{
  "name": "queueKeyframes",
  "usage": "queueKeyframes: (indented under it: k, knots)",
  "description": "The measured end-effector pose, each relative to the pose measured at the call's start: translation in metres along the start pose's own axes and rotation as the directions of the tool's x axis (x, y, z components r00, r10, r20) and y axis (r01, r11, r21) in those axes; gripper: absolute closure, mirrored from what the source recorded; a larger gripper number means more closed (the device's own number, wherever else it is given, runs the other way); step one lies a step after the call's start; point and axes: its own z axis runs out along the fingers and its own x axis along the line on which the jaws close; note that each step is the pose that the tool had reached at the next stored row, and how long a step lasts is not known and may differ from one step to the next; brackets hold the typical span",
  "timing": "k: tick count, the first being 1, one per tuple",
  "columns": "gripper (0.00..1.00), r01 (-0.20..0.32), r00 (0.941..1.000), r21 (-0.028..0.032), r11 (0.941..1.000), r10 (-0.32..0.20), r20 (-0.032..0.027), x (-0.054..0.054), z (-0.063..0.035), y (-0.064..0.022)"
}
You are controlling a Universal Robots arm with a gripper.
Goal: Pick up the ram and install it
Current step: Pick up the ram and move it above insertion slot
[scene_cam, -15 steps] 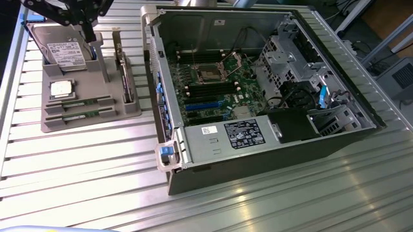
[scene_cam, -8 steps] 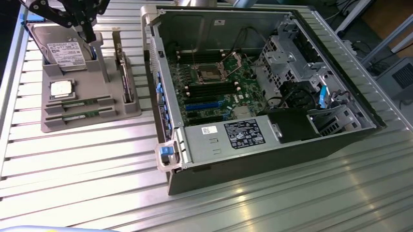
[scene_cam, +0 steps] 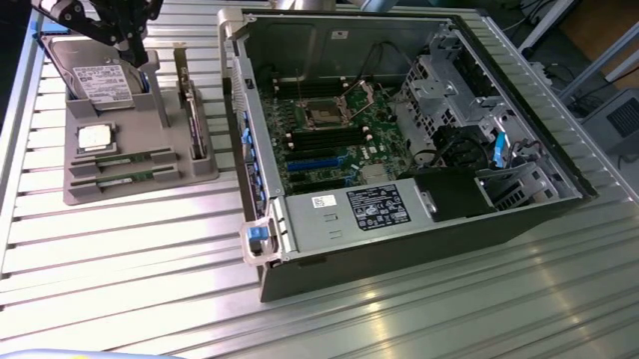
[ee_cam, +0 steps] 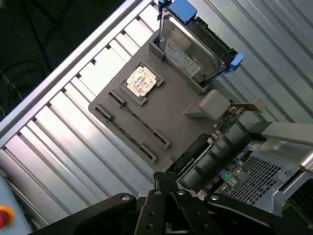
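Shut jaws above gray tray [scene_cam: 100, 194] holding two ram sticks [scene_cam: 125, 160].

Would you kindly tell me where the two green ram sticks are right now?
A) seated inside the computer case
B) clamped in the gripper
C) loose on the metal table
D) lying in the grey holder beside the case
D: both ram sticks lie in slots of the grey holder, on the exterior view's left of the open case, and the shut gripper holds nothing.
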Motion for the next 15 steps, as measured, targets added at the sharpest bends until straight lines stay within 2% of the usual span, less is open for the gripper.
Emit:
queueKeyframes:
  k: [4, 6, 8, 11, 13, 15]
  knots:
    - [0.9, 0.077, 0.997, -0.0014, 0.9971, -0.077, -0.0037, 0.0, 0.0, 0.0]
    - [0.9, 0.128, 0.9918, -0.0024, 0.9918, -0.128, -0.0062, 0.0, 0.0, 0.0]
    - [0.9, 0.193, 0.9812, -0.0027, 0.9813, -0.193, -0.011, 0.0, 0.0, 0.0]
    - [0.9, 0.25, 0.968, -0.0032, 0.9682, -0.25, -0.0155, 0.0, 0.0, 0.0]
    - [0.9, 0.305, 0.9521, -0.0041, 0.9523, -0.305, -0.0195, 0.0, 0.0, 0.0]
    - [0.9, 0.34, 0.9403, -0.0048, 0.9405, -0.34, -0.0218, 0.0, 0.0, 0.0]
